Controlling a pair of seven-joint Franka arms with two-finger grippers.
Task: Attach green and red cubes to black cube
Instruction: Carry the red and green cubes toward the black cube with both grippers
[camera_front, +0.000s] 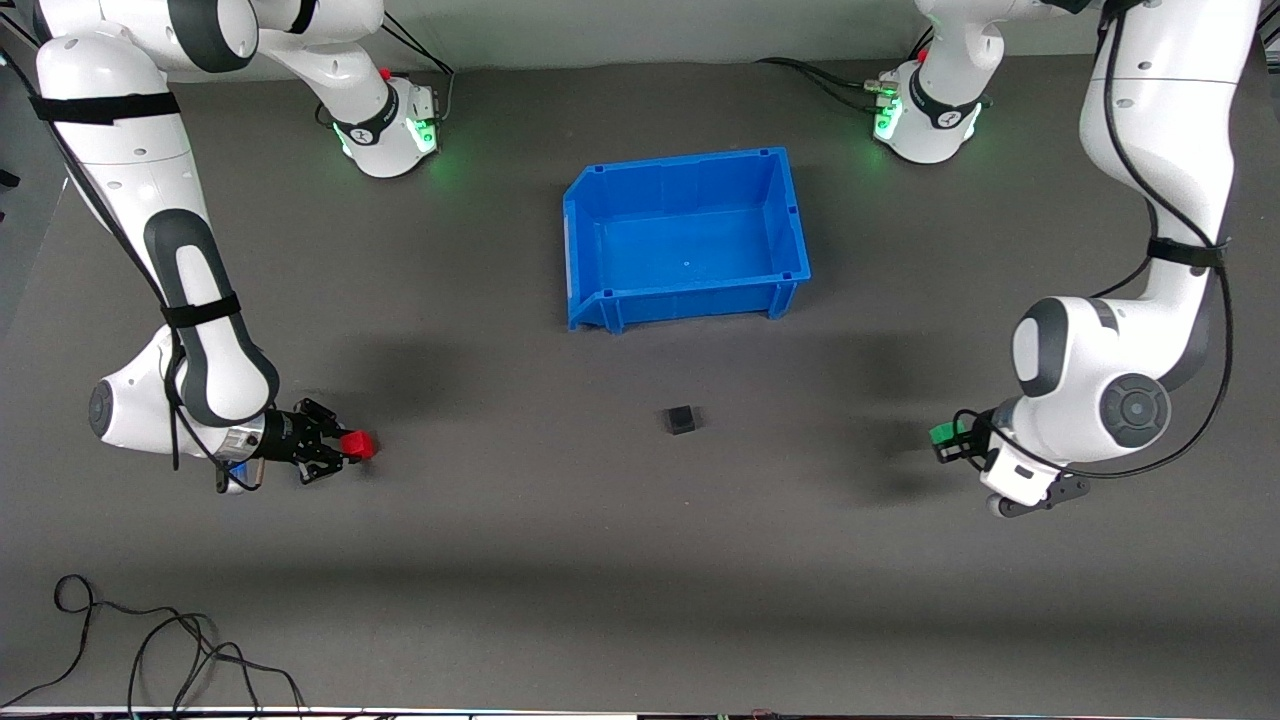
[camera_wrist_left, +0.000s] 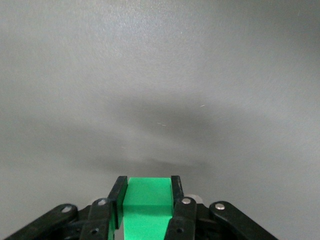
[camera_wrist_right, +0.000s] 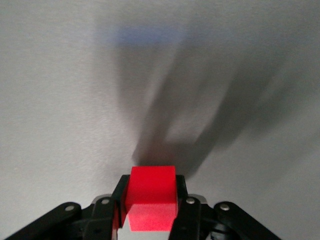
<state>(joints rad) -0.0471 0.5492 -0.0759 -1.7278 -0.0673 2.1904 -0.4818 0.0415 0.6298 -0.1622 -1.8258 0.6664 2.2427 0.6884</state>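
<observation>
Front view: cubes (camera_front: 357, 444) in hands (camera_front: 340, 452).

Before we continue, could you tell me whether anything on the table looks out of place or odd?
Nothing stands out. The left gripper holds the green cube, the right gripper the red cube; the black cube sits square on the mat, nearer the camera than the upright blue bin.

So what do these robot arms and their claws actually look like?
Both arms are glossy white, rounded shells with dark grey joint patches, black straps and thin black cables along them. Green lights glow at their bases. The left gripper and right gripper are black linkages with silver rivets.
</observation>
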